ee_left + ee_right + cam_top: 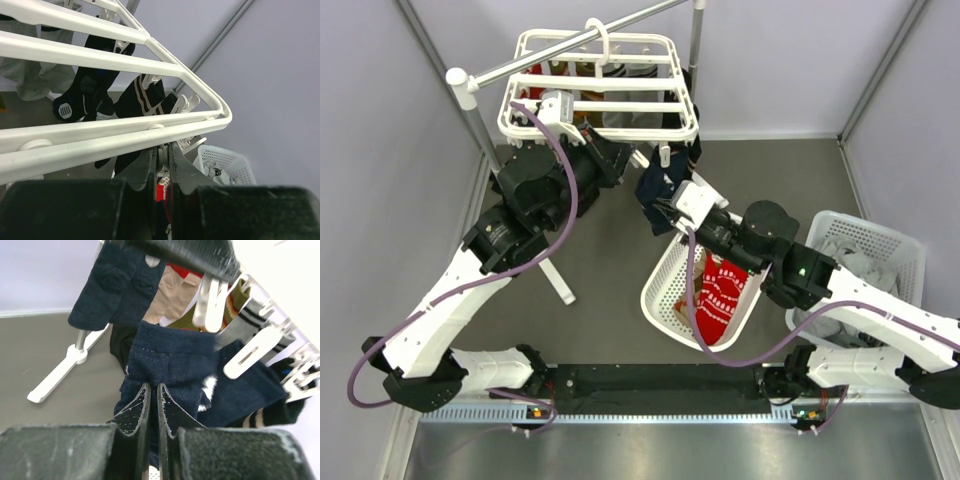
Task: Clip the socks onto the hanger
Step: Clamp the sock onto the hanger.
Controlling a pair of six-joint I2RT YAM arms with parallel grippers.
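Observation:
The white hanger hangs from a rail at the back, with several socks clipped under it. My left gripper is just under its near right edge. In the left wrist view it is shut on a small white clip below the rack's outer bar. My right gripper is shut on a navy sock and holds it up just below the hanger. In the right wrist view the sock bunches above the fingers, near dangling white clips. A red snowflake sock lies in a basket.
A white laundry basket stands under my right arm. A second basket with grey laundry stands at the right. The rail's stand has a white foot on the floor at the left. Black and striped socks hang from the rack.

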